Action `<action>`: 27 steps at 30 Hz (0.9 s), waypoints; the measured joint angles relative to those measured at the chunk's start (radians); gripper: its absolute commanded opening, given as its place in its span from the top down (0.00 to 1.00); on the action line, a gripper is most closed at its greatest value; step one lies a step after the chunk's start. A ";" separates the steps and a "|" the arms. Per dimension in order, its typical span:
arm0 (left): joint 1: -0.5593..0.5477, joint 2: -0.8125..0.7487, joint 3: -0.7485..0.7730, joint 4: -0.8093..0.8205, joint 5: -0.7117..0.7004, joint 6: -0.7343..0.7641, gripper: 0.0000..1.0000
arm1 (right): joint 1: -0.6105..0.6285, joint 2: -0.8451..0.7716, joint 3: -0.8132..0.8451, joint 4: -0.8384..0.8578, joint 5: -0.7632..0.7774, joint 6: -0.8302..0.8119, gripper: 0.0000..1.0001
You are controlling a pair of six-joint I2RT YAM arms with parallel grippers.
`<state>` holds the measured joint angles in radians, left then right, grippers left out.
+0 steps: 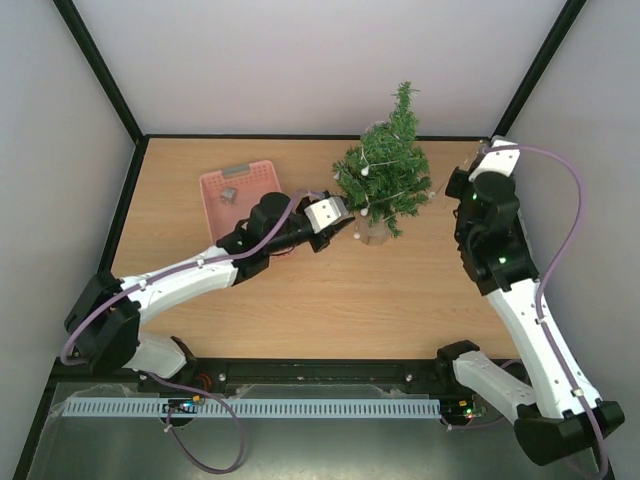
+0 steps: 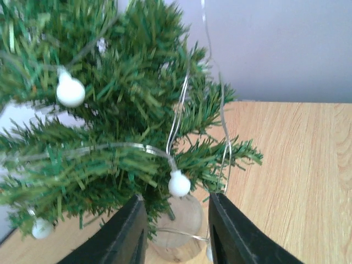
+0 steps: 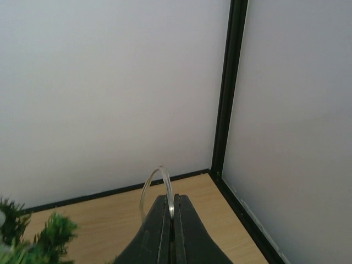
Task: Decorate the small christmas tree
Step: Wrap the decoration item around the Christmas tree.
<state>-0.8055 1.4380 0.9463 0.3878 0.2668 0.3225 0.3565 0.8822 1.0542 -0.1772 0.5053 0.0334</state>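
The small christmas tree [image 1: 385,178] stands upright on its pale pot [image 2: 175,234] in the upper centre-right of the overhead frame, towards the back of the table [image 1: 300,300]. A thin light string [image 2: 177,118] with white bulbs is looped through its branches.

At the bottom of the left wrist view, the left gripper [image 2: 176,201] sits low at the tree's foot with its jaws parted and nothing between them. One bulb [image 2: 179,184] hangs just above the gap, and a strand of wire runs down beside the right-hand finger.

To the tree's right in the overhead frame, the right gripper [image 3: 173,199] is pinched tight on a loop of wire, apparently the string's free end, seen at bottom centre of its own view.

The danger lies in that wire. Any pull by the right arm away from the tree could drag loops off the branches or topple the light tree on its small pot. The left fingers, if drawn back carelessly, could snag the strand beside them and undo the drape.

A pink basket [image 1: 215,185] sits at upper left, well apart from the tree.
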 measured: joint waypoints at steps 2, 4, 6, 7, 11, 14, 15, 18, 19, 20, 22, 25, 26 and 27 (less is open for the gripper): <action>-0.016 -0.026 -0.002 0.002 -0.017 -0.022 0.61 | -0.056 0.037 0.032 0.013 -0.060 0.000 0.98; -0.024 -0.042 0.002 0.000 -0.044 -0.046 0.62 | -0.105 0.061 0.057 0.032 -0.121 0.000 0.98; -0.029 -0.042 0.021 -0.016 -0.066 -0.068 0.62 | -0.138 0.081 0.079 0.046 -0.174 0.001 0.98; -0.031 -0.037 0.039 -0.029 -0.076 -0.082 0.62 | -0.159 0.096 0.093 0.054 -0.206 0.003 0.98; -0.032 -0.029 0.090 -0.037 -0.119 -0.132 0.61 | -0.219 0.146 0.122 0.084 -0.329 0.025 0.98; -0.032 -0.026 0.102 -0.030 -0.158 -0.167 0.59 | -0.270 0.190 0.121 0.114 -0.432 0.049 0.98; -0.032 -0.024 0.103 -0.029 -0.169 -0.176 0.58 | -0.283 0.206 0.121 0.123 -0.459 0.056 0.98; -0.032 -0.010 0.120 -0.044 -0.202 -0.214 0.58 | -0.317 0.261 0.121 0.151 -0.539 0.072 0.98; -0.034 -0.005 0.130 -0.055 -0.210 -0.227 0.58 | -0.323 0.278 0.121 0.161 -0.560 0.074 0.98; -0.037 0.000 0.142 -0.068 -0.221 -0.239 0.58 | -0.328 0.293 0.121 0.168 -0.575 0.076 0.98; -0.053 0.003 0.157 -0.081 -0.255 -0.262 0.57 | -0.335 0.324 0.121 0.180 -0.602 0.077 0.98; -0.116 0.002 0.150 -0.079 -0.327 -0.283 0.56 | -0.338 0.356 0.112 0.206 -0.621 0.077 0.98; -0.146 -0.002 0.135 -0.074 -0.354 -0.287 0.55 | -0.338 0.369 0.104 0.217 -0.628 0.076 0.98; -0.180 -0.006 0.116 -0.068 -0.381 -0.293 0.55 | -0.338 0.383 0.098 0.226 -0.636 0.075 0.98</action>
<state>-0.9852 1.4315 1.0626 0.3199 -0.1146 0.0292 0.0185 1.2652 1.1526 0.0490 -0.1303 0.1081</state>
